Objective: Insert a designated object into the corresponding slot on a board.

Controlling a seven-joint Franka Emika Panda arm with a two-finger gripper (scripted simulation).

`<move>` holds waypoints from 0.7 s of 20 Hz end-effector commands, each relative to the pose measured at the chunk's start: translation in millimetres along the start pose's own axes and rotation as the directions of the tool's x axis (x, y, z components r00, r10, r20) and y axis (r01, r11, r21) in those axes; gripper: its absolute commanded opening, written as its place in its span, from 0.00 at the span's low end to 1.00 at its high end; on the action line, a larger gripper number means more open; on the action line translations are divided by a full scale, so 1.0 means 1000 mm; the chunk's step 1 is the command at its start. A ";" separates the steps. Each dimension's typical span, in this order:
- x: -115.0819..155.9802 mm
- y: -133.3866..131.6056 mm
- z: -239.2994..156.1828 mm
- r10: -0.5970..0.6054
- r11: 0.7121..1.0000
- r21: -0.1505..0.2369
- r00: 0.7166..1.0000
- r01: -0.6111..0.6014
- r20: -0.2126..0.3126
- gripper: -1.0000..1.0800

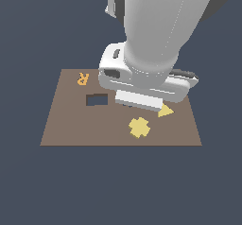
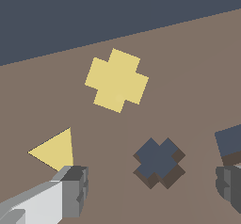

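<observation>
Partly hidden slot [image 2: 158, 162], rectangular cut-out [image 2: 230, 143] cropped

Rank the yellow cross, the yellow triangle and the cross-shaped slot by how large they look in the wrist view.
1. Yellow cross, the largest.
2. Cross-shaped slot, somewhat smaller, though the two probably match and differ only by nearness and angle.
3. Yellow triangle, the smallest; a finger hides one corner.

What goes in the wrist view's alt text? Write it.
A pale-yellow cross lies flat on a brown board, apart from a dark cross-shaped slot. A yellow triangle lies beside one finger of the open, empty pincer.
</observation>
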State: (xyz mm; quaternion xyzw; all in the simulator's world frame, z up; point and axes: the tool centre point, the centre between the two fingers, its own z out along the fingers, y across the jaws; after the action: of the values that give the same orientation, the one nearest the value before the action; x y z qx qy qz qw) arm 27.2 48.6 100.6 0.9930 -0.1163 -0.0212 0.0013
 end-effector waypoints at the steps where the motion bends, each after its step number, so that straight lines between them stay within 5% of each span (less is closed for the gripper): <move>1: 0.012 -0.007 0.010 0.067 0.998 0.003 0.998 -0.067 -0.008 0.96; 14: 0.060 -0.023 0.043 0.304 0.953 0.018 0.952 -0.304 -0.033 0.96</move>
State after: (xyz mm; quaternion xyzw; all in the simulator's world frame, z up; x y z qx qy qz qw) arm 84.5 57.7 57.8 0.9661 -0.2580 -0.0039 0.0004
